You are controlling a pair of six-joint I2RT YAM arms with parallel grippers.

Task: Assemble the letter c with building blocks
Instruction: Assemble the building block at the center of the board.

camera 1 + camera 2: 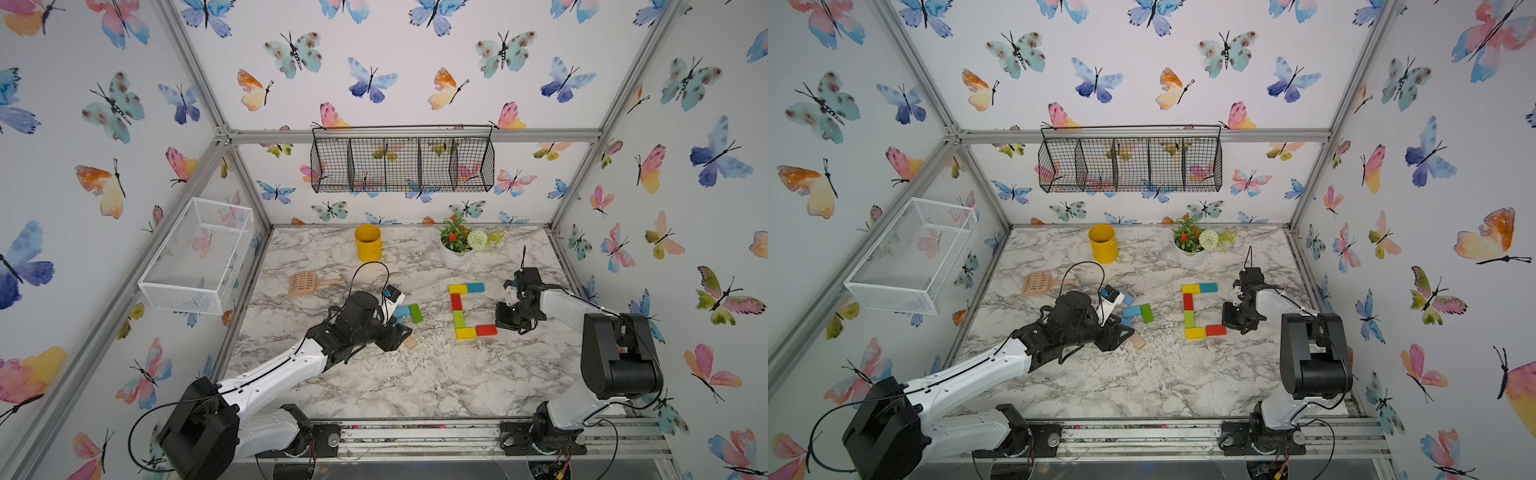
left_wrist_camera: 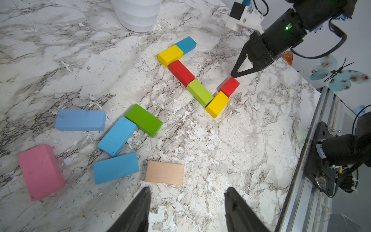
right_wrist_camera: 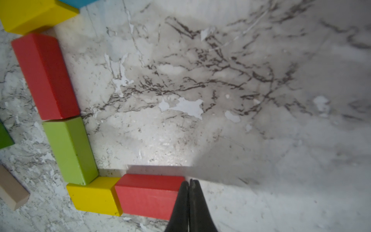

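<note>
Counter (image 1: 415, 374): six-block C (image 1: 458, 319) looks finished.
Right claw (image 3: 189, 182) closed, touching red block (image 3: 148, 192) at 5 o'clock; left claw (image 2: 188, 190) spread, empty.

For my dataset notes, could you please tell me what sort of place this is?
Likely a staged robot test cell: aluminium frame, butterfly wallpaper, and a marble-look table.

Both top views are bright, evenly lit and sharp, with wide-angle bowing toward their edges. In the right wrist view the tabletop (image 3: 220, 130) turns soft and shadowed beyond the right claw (image 3: 189, 181), beside a glare patch.
</note>
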